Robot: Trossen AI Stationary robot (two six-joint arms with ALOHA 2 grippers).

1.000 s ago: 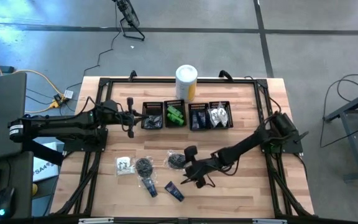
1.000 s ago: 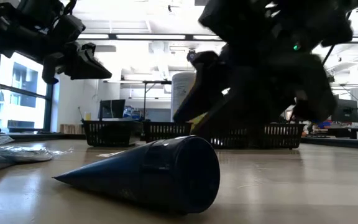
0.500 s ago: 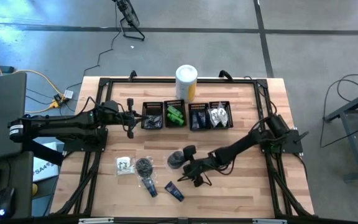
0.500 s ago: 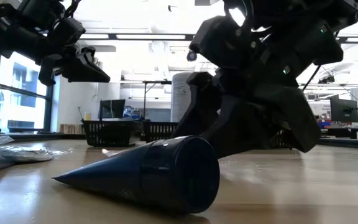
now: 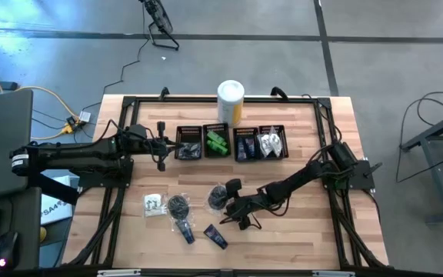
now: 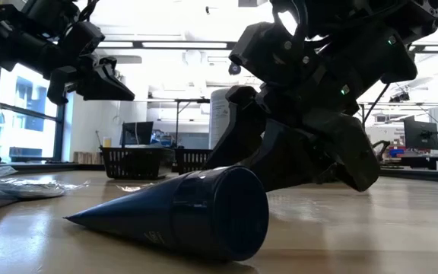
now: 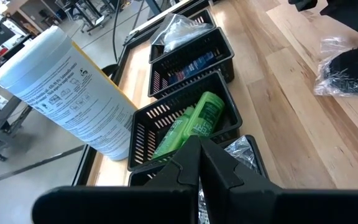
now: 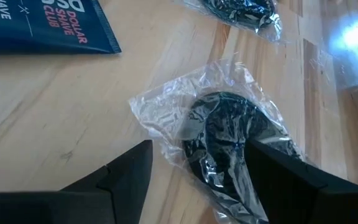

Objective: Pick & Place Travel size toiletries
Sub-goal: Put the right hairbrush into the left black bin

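**Two spread fingers over a black bagged bundle**

Two arms were at the table, but only one was near the loose toiletries. The right gripper [image 5: 233, 201] hung low over the front half of the table [image 5: 298, 231], its fingers spread wide and holding nothing. Straight ahead of it, between the lines of the two fingers in the wrist camera, lay a black round bundle in a crinkled clear bag [image 8: 229, 134]. The bundle looked roughly round, with no real long axis, though the bag trailed off in loose plastic on one side. From above, that bundle [image 5: 217, 199] sat just beside the fingertips, on the side away from the arm's base.

Beyond the fingers lay a dark blue tube [image 8: 42, 28] flat on the wood, and a second bagged bundle [image 8: 241, 12] farther off. I judged the bundle between the fingers to be the target: the hand needed only a short drop and a squeeze, though the slippery bag might slide.

The left gripper [image 5: 161, 153] waited with its fingers pressed together and empty, up beside the row of black bins [image 5: 189, 143], well apart from the loose items. The right arm was plainly the nearer.
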